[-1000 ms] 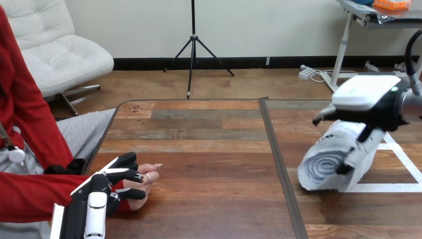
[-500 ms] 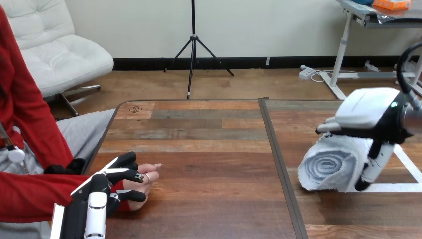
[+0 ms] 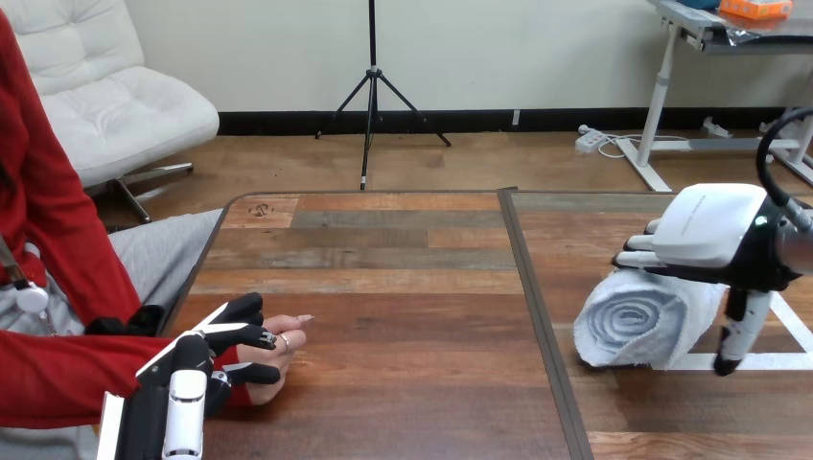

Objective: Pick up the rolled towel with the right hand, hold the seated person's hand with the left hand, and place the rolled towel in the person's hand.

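The rolled towel (image 3: pixel 633 321), light grey with its spiral end toward me, lies on the table's right half. My right hand (image 3: pixel 711 228) hovers over its right part. The fingers (image 3: pixel 637 253) rest along the towel's far top, and the thumb (image 3: pixel 739 326) hangs straight down just off the towel's right side, so the hand is open. At the bottom left my left hand (image 3: pixel 219 347) hovers half-open above the person's hand (image 3: pixel 286 339), which rests on the table near its left edge.
The wooden table (image 3: pixel 383 287) has a dark seam (image 3: pixel 537 316) running front to back between the towel and the person's hand. White tape lines (image 3: pixel 781 316) mark the surface under and beside the towel. The person's red sleeve (image 3: pixel 48 374) lies at the left.
My right hand has shifted right and down over the towel. Its thumb has swung from the towel's front to its right side. The left hand and the person's hand have not moved.
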Action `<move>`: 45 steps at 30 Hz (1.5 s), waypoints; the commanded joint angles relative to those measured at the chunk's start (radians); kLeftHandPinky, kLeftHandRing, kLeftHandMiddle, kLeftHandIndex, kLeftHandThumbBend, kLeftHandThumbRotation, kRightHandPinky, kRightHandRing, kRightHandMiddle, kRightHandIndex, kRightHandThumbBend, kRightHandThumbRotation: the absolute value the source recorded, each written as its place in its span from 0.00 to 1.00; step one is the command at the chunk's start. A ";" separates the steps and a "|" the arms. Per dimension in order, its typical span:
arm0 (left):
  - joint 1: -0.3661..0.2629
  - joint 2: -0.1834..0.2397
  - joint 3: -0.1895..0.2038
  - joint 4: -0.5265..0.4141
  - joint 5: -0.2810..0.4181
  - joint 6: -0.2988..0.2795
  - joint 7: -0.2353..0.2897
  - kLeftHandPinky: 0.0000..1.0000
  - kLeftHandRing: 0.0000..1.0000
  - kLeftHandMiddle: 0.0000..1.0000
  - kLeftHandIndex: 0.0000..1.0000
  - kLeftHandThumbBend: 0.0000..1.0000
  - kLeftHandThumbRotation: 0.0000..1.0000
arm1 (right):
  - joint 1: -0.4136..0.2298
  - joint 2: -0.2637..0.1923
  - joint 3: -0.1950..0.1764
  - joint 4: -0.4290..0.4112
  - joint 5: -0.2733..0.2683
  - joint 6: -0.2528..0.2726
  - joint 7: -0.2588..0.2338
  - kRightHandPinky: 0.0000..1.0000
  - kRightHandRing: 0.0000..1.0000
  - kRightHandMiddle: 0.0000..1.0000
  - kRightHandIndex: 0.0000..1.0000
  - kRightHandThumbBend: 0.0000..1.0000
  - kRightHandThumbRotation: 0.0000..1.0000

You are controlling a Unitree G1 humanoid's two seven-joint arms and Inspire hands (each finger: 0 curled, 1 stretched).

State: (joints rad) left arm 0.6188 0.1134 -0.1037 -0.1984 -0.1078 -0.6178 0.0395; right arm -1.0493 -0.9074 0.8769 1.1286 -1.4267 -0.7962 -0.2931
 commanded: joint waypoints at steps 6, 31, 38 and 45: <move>-0.092 -0.066 -0.003 -0.008 0.000 -0.017 0.004 0.59 0.79 0.78 0.51 0.52 1.00 | -0.033 0.035 0.090 0.038 -0.078 0.140 -0.171 0.94 1.00 1.00 1.00 1.00 0.57; -0.069 -0.072 -0.001 -0.006 0.001 -0.047 0.016 0.65 0.82 0.79 0.52 0.47 1.00 | 0.120 0.165 0.143 0.172 -0.020 0.290 -0.475 0.64 0.75 0.81 0.85 1.00 0.29; -0.066 -0.070 0.003 -0.002 -0.002 -0.064 0.020 0.65 0.80 0.78 0.52 0.45 1.00 | 0.156 0.198 0.107 0.190 0.078 0.287 -0.426 0.58 0.66 0.72 0.77 1.00 0.23; -0.064 -0.068 0.009 -0.001 -0.004 -0.068 0.024 0.65 0.79 0.78 0.52 0.46 1.00 | 0.188 0.225 0.075 0.188 0.164 0.277 -0.394 0.56 0.64 0.71 0.75 1.00 0.24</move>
State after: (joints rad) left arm 0.6202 0.1129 -0.1040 -0.1971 -0.1088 -0.6581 0.0579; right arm -0.8699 -0.7176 0.9892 1.3072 -1.3176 -0.5156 -0.7177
